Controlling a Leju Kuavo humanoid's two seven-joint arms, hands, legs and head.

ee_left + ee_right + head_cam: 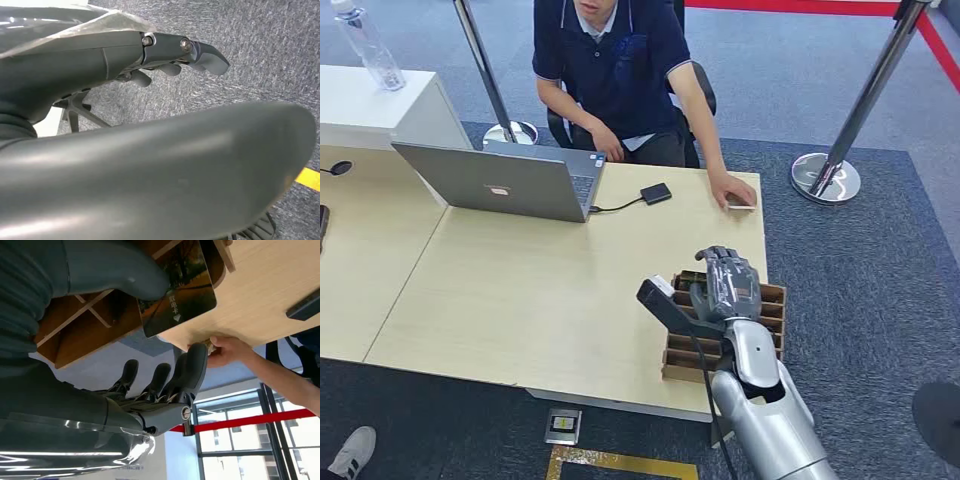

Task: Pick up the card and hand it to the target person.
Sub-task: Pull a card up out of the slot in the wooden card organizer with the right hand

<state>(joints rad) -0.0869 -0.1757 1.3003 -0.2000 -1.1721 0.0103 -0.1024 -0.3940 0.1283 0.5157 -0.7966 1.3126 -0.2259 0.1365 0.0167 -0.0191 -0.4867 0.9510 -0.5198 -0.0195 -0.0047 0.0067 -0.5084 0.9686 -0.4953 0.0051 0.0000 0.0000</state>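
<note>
At the desk's (546, 290) near right corner, my right hand (727, 285), fingers apart, hovers over the card (177, 287) standing in its wooden rack (773, 300); thumb beside it, not gripping.

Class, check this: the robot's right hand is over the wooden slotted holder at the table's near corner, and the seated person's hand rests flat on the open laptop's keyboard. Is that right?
Not quite. The person's hand is curled around a small object on the table near its far right corner, well away from the laptop, as the head view shows. The right hand is indeed over the wooden holder.
</note>
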